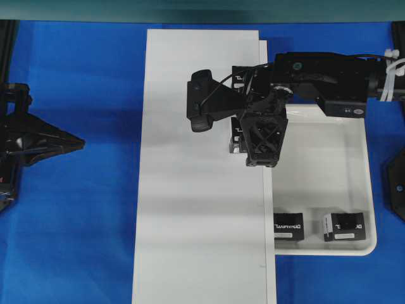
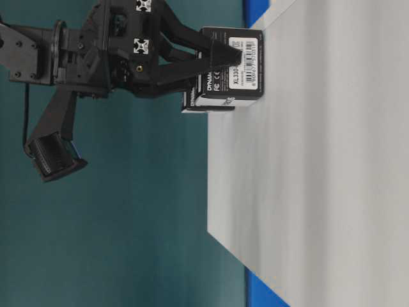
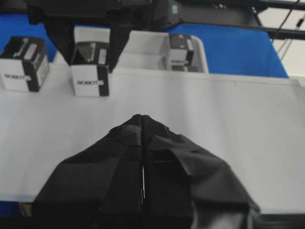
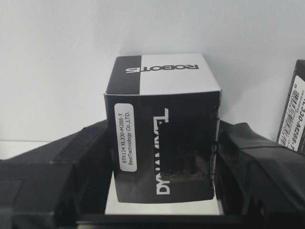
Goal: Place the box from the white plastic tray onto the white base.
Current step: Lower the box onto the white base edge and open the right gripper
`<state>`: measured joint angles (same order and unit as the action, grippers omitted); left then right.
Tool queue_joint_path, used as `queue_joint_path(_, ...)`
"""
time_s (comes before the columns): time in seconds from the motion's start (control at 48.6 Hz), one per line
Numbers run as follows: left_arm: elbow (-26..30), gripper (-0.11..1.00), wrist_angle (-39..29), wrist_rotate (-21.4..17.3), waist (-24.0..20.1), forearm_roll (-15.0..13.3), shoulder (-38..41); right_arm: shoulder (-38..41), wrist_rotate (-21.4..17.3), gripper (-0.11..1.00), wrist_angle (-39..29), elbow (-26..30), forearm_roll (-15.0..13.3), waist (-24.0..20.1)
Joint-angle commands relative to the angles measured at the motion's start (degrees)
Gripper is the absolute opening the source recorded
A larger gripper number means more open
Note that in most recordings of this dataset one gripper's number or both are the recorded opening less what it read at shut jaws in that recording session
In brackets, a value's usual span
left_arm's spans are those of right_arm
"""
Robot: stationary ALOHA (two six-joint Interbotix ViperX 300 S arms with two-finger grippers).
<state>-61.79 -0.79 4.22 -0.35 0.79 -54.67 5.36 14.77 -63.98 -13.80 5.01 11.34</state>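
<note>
Holding the box (image 4: pixel 162 143) between the right claw's (image 1: pixel 239 140) pads, I kept it low over the white base (image 1: pixel 190 209) beside another box (image 3: pixel 24 64), right next to the tray (image 1: pixel 329 183), while my left claw (image 3: pixel 143 157) sat closed, clear.

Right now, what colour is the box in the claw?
Black with white lettering, clearest in the right wrist view: box.

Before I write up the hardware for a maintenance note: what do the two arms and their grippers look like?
Both arms are matte black. The right arm carries a black camera, thin black cabling, white zip ties near its far end and a small white label. The right gripper has cross-braced, truss-like fingers. The left gripper has tapered black fingers with textured pads.
</note>
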Motion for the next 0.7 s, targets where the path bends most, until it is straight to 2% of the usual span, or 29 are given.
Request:
queue_joint_path(0.0, 1.6, -0.06, 0.4, 0.0, 0.3, 0.2, 0.3, 0.9, -0.1, 0.6, 0.2, 0.1, 0.2, -0.4)
queue_joint_path(0.452, 1.6, -0.06, -0.4, 0.1, 0.8, 0.2, 0.3, 0.9, -0.3, 0.6, 0.4, 0.1, 0.3, -0.5)
queue_joint_path(0.596, 1.6, -0.06, -0.5, 0.0, 1.2, 0.2, 0.3, 0.9, -0.3, 0.87, 0.6, 0.1, 0.0, -0.7)
queue_joint_path(0.679, 1.6, -0.06, -1.1, 0.0, 1.2, 0.2, 0.3, 0.9, -0.3, 0.94, 0.9, 0.1, -0.2, -0.8)
